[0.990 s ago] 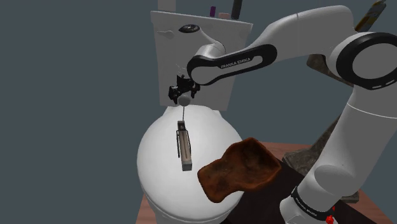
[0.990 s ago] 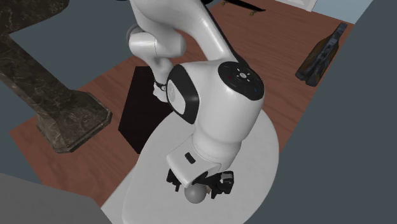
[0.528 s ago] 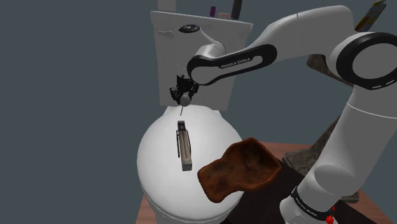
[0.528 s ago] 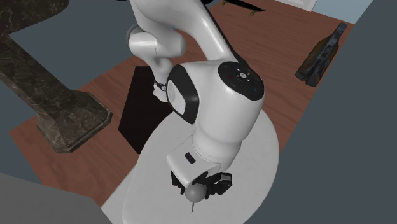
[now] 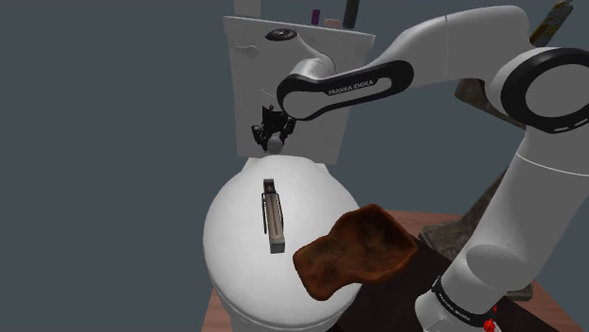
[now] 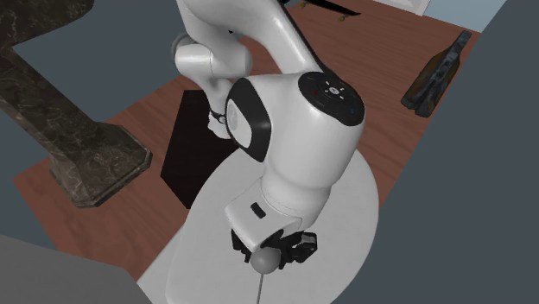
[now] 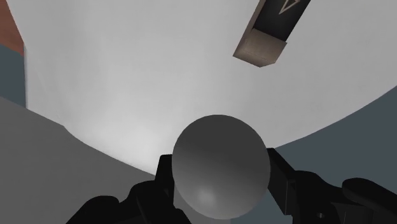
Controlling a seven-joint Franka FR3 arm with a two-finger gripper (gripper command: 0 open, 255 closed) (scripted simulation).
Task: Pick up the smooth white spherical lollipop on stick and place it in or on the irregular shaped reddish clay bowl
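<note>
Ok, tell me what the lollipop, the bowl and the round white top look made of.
The lollipop has a plain grey ball, smooth with a soft sheen; the look leaves its material open. The bowl is reddish brown, mottled and matte with an uneven rim, so likely fired clay. The round white top is plain, smooth and without grain; it could be ceramic or plastic, I cannot tell.

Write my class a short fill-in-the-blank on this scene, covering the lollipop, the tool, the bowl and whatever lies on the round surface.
1. The tool clasps the lollipop by its ball, and its ___ hangs below.
2. The narrow brown object lies on the round ___ surface.
3. In the shoulder view, the reddish-brown bowl sits to the ___ of that object.
Missing words: stick; white; right.
</note>
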